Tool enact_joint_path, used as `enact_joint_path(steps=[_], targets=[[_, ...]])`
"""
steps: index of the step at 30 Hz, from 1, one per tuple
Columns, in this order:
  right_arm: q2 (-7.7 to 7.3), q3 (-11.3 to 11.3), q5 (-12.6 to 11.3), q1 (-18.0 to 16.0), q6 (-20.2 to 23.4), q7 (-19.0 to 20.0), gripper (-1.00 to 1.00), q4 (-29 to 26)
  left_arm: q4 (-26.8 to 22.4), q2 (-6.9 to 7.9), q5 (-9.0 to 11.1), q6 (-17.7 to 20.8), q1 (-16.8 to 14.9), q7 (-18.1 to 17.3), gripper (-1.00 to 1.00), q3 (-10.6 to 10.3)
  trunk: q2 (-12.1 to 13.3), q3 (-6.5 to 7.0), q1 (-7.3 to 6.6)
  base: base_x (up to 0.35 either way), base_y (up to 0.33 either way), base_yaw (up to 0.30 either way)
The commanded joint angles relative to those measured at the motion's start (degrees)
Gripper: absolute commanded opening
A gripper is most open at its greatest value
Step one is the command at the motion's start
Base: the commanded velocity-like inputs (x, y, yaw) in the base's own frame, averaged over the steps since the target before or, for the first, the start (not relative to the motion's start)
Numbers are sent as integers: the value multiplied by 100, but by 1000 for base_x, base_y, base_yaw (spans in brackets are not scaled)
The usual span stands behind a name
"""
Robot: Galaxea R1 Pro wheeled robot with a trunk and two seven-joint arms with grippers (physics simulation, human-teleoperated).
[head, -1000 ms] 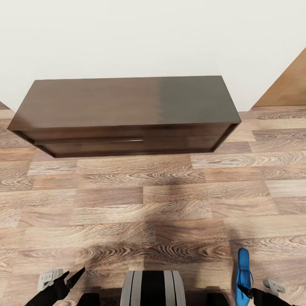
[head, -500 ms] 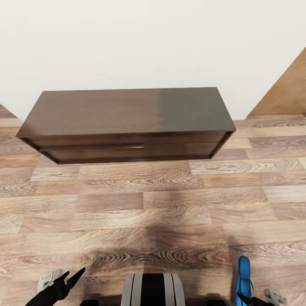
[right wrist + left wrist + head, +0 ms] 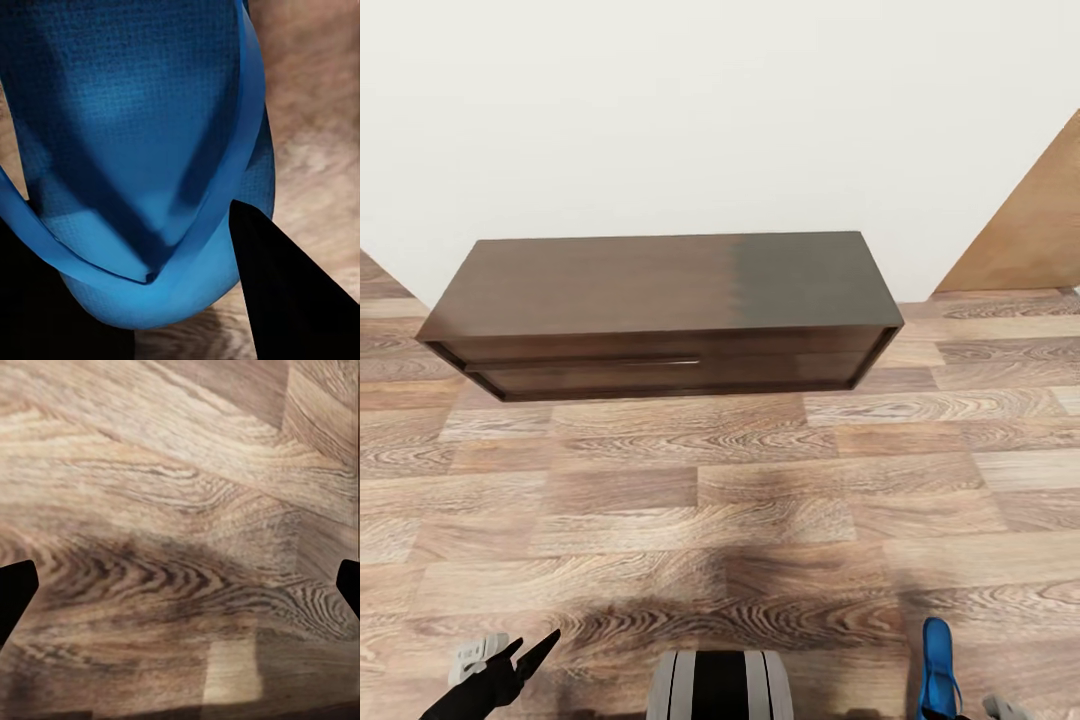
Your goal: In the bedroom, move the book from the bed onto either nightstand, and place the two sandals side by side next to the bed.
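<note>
One bright blue sandal (image 3: 935,668) hangs at the lower right of the head view, over the wooden floor. Up close in the right wrist view, the sandal (image 3: 142,135) shows its sole and straps, with my right gripper (image 3: 150,300) shut on its end and a dark finger on either side. My left gripper (image 3: 528,648) hovers low at the bottom left, open; in the left wrist view its fingertips (image 3: 16,592) stand far apart over bare floor, nothing between them. The book, the bed and the nightstand are out of view.
A long low dark wood drawer cabinet (image 3: 660,300) stands against the white wall ahead. Wood plank floor (image 3: 720,500) lies between it and my base (image 3: 718,685). A light brown wooden panel (image 3: 1035,225) leans in at the far right.
The whole view has shifted: the cabinet now looks smaller and sits lower in the picture, as if I have backed away. The sandal and right gripper sit lower at the picture's edge.
</note>
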Motion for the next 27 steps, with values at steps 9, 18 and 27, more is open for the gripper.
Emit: enact_joint_path(steps=[9, 18, 27], targets=[[7, -19, 23, 0, 66, 406, -100, 1, -6, 1, 58, 56, 2, -10, 100, 2, 11, 197, -24, 0, 0, 0], [7, -42, 13, 1, -87, 355, -100, 0, -6, 0, 58, 56, 2, -10, 100, -2, 23, 397, -47, 0, 0, 0], [-1, -63, 4, 1, -723, 351, -100, 21, -6, -3, 58, 56, 2, -10, 100, -9, 35, 596, -70, 0, 0, 0]])
